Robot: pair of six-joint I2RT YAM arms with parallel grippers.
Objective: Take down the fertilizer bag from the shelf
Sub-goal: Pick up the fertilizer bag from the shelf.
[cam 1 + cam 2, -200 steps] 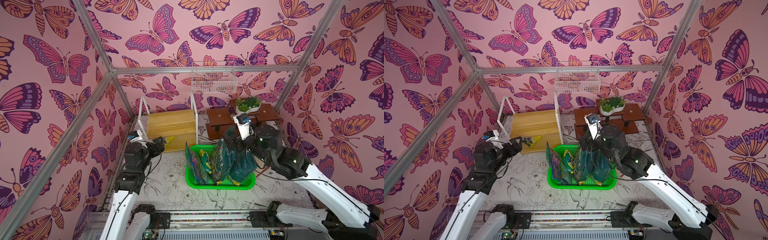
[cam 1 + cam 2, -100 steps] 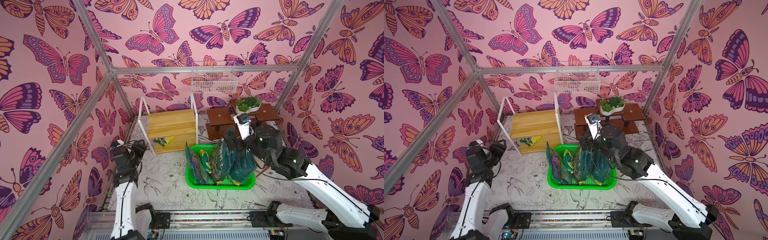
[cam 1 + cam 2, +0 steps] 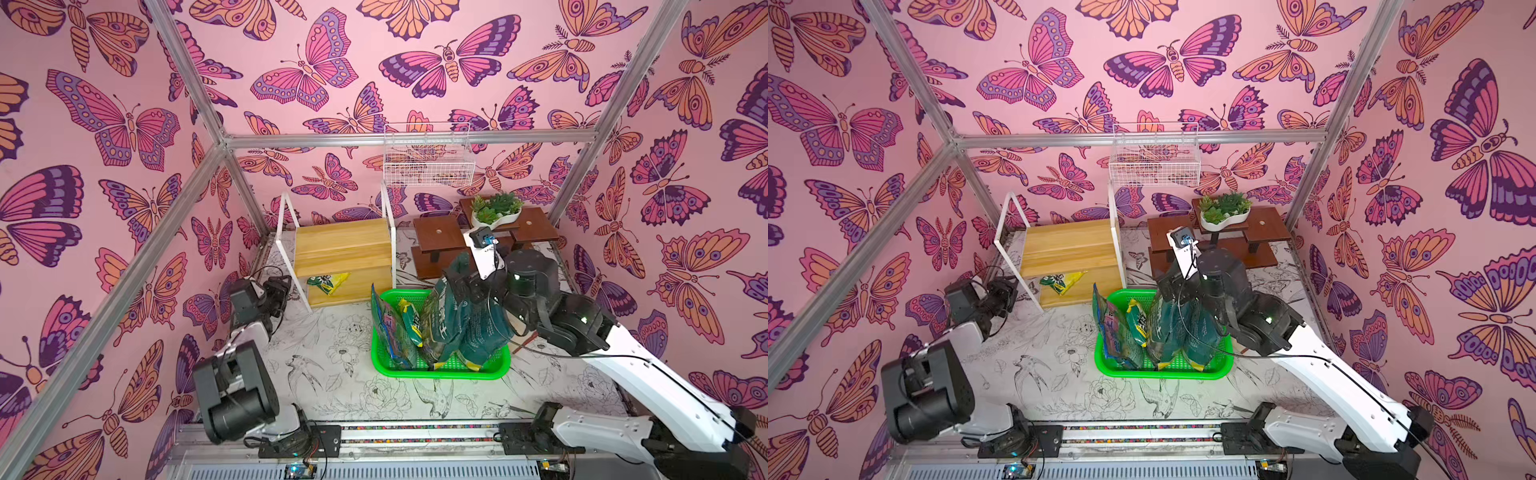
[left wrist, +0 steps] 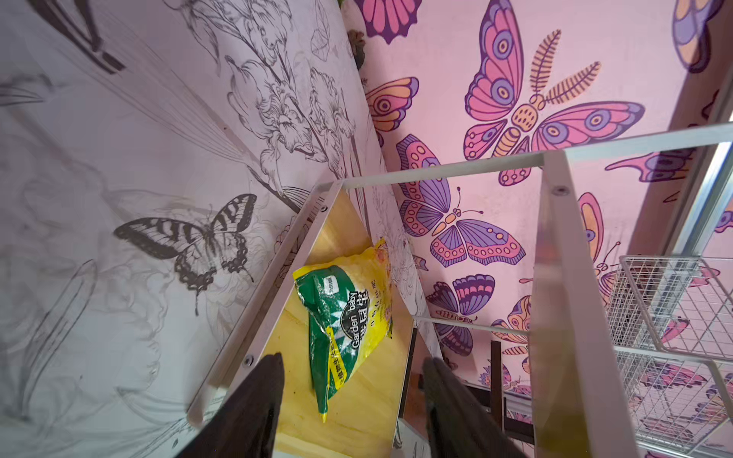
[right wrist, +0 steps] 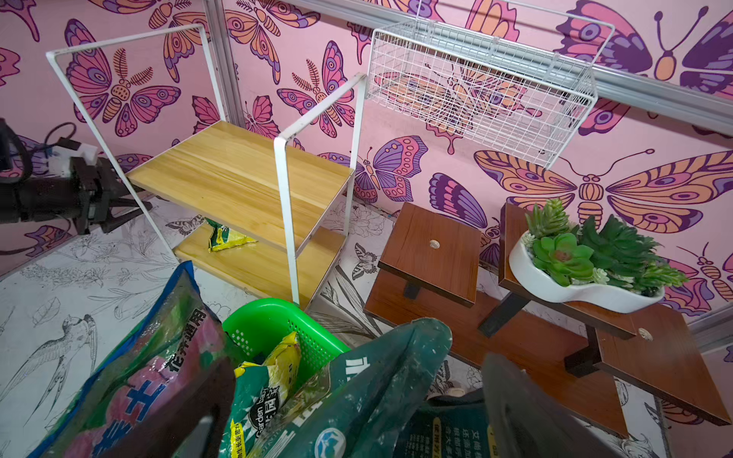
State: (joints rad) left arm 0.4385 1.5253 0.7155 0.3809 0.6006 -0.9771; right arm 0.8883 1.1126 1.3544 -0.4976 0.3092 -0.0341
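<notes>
The shelf (image 3: 343, 245) (image 3: 1067, 245) (image 5: 238, 174) stands at the back left, white frame with pale wooden boards. A green and yellow fertilizer bag (image 3: 328, 284) (image 3: 1062, 282) (image 4: 349, 317) (image 5: 226, 238) lies flat on its lower board. My left gripper (image 3: 282, 291) (image 3: 1009, 293) (image 4: 354, 359) is low beside the shelf's left end, pointing at the bag. It is open and apart from the bag, with nothing between its fingers. My right gripper (image 3: 461, 286) (image 3: 1167, 282) (image 5: 357, 365) hangs open over the bags in the green basket (image 3: 440, 374) (image 5: 273, 313).
Several soil and fertilizer bags stand in the green basket in front of the shelf. A white wire basket (image 3: 428, 158) hangs on the back wall. A dark brown stepped stand (image 3: 440, 249) at the back right carries a white planter of succulents (image 3: 496, 210).
My left gripper has drawn back leftward from the shelf's front and its jaws have narrowed. The left elbow has risen toward the front. The right arm has not moved.
</notes>
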